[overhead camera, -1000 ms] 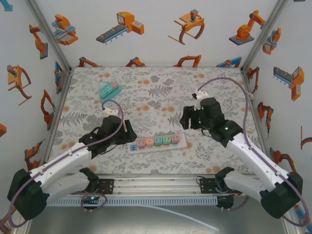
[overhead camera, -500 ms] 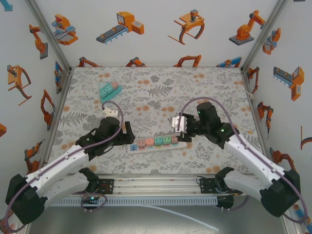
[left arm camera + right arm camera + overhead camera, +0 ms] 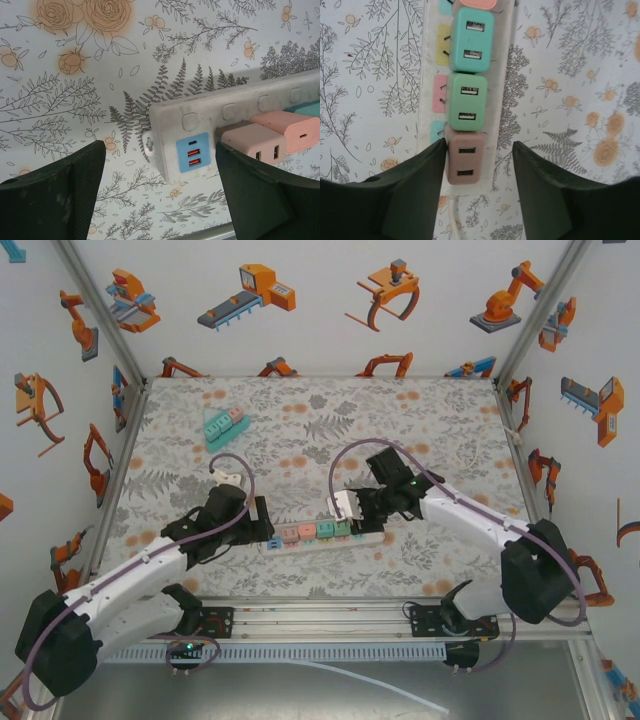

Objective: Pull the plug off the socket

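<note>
We see a long white plastic power strip (image 3: 504, 75) lying on the flowery table (image 3: 300, 440), near the front. Our right gripper (image 3: 479, 150) hangs over its right end with its two fingers spread wide. A brown square plug (image 3: 465, 160) sits in the last socket, between those fingers. One finger is just beside the plug and the other stands a little apart, so nothing is pinched yet. We think this brown plug is the one to pull.

Our left gripper (image 3: 160, 147) is at the other end of the strip. Its fingers are spread too, one on each side of the end with the blue panel. It holds nothing.

What could go wrong? If we pull up while the strip is not held down, the whole strip may lift with the plug. The fingers could also slide off the smooth sides. The green plug (image 3: 466, 101) touches the brown one, so a finger may bump it.

We count one strip and five plugs: brown, green, teal (image 3: 471, 40), orange-pink (image 3: 295, 131) and dusty pink (image 3: 252, 142). There are two grippers. A teal base with three small blocks lies far back on the left.
</note>
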`<state>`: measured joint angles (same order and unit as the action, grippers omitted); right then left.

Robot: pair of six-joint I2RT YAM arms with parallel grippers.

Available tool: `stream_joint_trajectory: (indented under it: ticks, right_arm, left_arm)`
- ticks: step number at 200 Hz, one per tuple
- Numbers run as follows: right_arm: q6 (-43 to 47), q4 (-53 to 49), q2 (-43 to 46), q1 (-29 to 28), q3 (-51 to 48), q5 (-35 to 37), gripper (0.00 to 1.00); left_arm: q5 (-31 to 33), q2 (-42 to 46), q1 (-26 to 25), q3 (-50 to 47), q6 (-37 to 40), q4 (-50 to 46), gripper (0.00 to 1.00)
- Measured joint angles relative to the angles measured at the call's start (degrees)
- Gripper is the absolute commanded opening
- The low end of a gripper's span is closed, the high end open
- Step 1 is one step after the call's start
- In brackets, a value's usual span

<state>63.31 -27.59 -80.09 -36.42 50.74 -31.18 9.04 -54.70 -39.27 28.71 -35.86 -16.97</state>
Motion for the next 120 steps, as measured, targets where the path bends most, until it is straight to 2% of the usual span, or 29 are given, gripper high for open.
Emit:
stream_joint_trajectory:
  ticks: [42, 62, 120]
  right_arm:
    - [0.8, -0.7, -2.5, -0.2, 0.0, 2.3, 0.35]
    - [1.1, -0.7, -2.6, -0.2, 0.0, 2.3, 0.31]
    - [1.0, -1.0, -2.6, -0.2, 0.1, 2.2, 0.28]
  left_arm:
    - [-2.9, -2.1, 0.5, -1.1, -0.2, 2.4, 0.83]
    - [-3.4, -4.8, 0.5, -1.1, -0.2, 3.4, 0.73]
    - [-6.8, -11.1, 0.6, -0.1, -1.0, 5.5, 0.61]
